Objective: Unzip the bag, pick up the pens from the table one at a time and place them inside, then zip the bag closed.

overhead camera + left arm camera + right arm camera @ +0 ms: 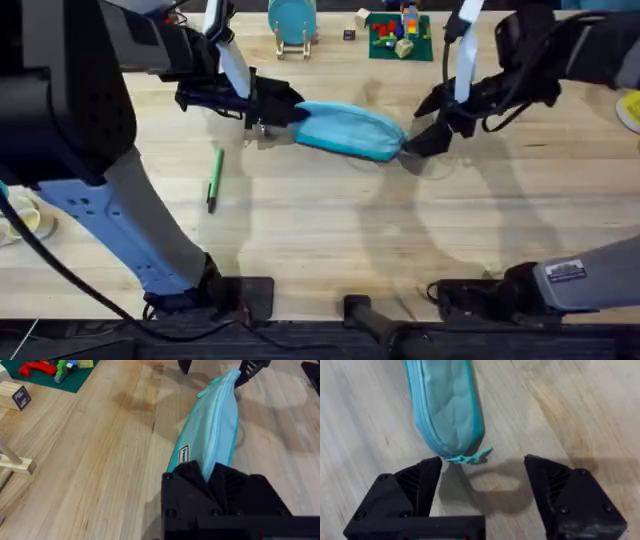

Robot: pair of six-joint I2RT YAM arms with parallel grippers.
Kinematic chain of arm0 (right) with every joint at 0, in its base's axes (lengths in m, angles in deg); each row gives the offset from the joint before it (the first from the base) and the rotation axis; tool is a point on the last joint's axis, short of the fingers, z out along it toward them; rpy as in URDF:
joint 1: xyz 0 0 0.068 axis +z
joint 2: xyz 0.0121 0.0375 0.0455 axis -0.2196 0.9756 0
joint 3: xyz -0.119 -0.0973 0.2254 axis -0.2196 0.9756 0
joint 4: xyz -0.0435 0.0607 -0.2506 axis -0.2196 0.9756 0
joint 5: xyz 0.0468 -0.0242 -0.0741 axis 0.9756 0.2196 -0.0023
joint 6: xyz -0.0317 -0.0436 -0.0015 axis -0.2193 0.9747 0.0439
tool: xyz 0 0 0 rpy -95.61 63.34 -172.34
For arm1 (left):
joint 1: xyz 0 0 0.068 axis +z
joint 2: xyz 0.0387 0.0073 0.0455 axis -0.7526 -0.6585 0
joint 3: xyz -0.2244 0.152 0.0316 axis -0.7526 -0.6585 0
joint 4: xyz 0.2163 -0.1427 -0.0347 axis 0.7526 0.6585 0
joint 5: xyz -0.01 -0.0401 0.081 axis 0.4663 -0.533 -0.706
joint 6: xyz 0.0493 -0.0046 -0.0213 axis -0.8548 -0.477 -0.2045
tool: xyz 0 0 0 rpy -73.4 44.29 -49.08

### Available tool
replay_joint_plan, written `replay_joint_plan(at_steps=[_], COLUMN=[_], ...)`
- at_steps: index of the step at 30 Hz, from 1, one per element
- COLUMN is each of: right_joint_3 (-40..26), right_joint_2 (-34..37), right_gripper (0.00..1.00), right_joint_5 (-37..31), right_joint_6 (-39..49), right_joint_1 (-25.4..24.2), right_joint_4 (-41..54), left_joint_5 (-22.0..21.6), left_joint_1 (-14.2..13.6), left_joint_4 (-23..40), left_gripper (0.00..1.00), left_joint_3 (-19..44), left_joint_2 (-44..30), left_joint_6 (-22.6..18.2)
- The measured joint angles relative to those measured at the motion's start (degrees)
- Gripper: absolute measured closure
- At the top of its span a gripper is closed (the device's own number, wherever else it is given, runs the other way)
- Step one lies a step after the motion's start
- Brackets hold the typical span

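- The light blue bag (348, 130) lies on its side on the wooden bench (330, 220), toward the far middle, stretched between the two arms.
- The left tool (272, 118) is clenched on the bag's left end; in the left wrist view its black fingers (220, 485) pinch the fabric, right beside a small white label (184, 453).
- The right tool (428, 125) sits at the bag's right end with its jaws spread wide, grasping nothing.
- In the right wrist view the two black fingers (415, 482) stand apart on either side of a small teal zipper pull (472, 455) that sticks out from the bag's rounded end (447, 410); neither finger touches it.
- The zipper seam runs along the bag's edge and looks closed.
- A green pen (214, 178) lies on the bench near the left arm, well apart from the bag, pointing roughly toward the near edge.
- At the far edge are a green plate of coloured building bricks (398, 34) and a teal disc on a wooden stand (292, 22).
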State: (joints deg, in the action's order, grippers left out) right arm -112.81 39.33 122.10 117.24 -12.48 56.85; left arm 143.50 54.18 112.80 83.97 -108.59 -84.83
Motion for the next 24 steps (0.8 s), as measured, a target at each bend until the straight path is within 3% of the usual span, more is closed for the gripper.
replay_joint_plan(at_steps=[9,24], right_joint_3=[0.0,0.0], right_joint_2=[0.68,0.68], right_gripper=[0.034,0.029], right_joint_5=[4.29,5.31], right_joint_6=[0.18,0.2], right_joint_1=[0.0,0.0], right_joint_4=[-0.26,2.2], left_joint_5=[0.0,0.0], left_joint_1=[0.01,0.02], left_joint_4=[0.0,0.0], left_gripper=[0.958,0.958], left_joint_3=[0.0,0.0], left_joint_2=[0.0,0.0], left_joint_6=[0.0,0.0])
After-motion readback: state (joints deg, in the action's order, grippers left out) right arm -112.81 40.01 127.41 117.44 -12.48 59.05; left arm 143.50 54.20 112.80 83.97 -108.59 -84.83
